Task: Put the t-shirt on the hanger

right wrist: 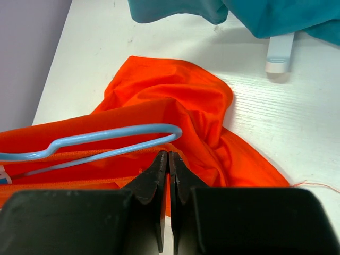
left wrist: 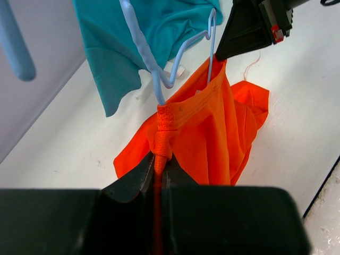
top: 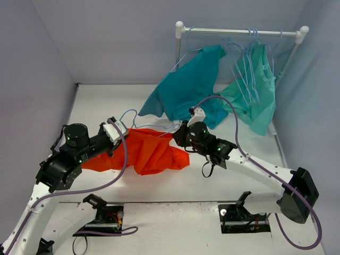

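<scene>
Nearest the arm bases, the left gripper (left wrist: pixel 159 167) is clamped hard on a bunched, rope-like twist of the neck band of the bright orange-red fabric t-shirt (top: pixel 154 151). The rest of the t-shirt sags in crumpled folds onto the white table (top: pixel 175 183) between the two arms. The right gripper (right wrist: pixel 169 159) has its jaws pressed together with no gap showing. Its tips sit on the opposite stretch of the same neck edge and, as far as the views allow, pinch a thin fold there, drawing the cloth up to a peak. The thin pale blue wire hanger (right wrist: pixel 117 133) lies just beyond those tips. One rounded shoulder end rests on the orange cloth, and its hook rises out of the neck opening close to the left grip. I judge the t-shirt light, limp and slightly slick. It will drape, bunch and slide rather than hold a shape, so the ribbed neck band and shoulder seams are the firmest places to take hold. The hanger looks light and springy, easily nudged askew, and best steadied at the hook or the straight lower bar. Farther back, a teal-blue shirt (top: pixel 186 87) and a lighter green-teal garment (top: pixel 255 101) hang among spare blue hangers (top: pixel 247 69) from a white rail (top: pixel 239 32).
</scene>
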Robot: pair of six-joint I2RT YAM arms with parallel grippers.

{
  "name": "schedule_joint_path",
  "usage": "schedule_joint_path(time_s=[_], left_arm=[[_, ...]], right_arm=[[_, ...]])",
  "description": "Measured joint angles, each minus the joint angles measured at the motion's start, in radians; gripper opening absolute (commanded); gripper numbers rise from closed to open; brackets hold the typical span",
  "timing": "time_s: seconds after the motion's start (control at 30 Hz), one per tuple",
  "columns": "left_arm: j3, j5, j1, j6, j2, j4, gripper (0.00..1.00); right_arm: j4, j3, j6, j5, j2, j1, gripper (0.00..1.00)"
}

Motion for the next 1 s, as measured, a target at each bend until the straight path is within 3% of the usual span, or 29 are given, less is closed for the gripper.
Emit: schedule_joint_path(time_s=[0.63,1.0], left_arm=[[-0.014,-0.053,-0.005,0.053,-0.023,-0.074,0.00],[0.014,-0.006,-0.005,0.026,0.092,0.000,0.00]], right_arm=[[-0.063,0.012,-0.143,-0.071,-0.045,-0.117,0.00],[-0.173,0.218,-0.269,-0.091,0.003,-0.097,0.00]])
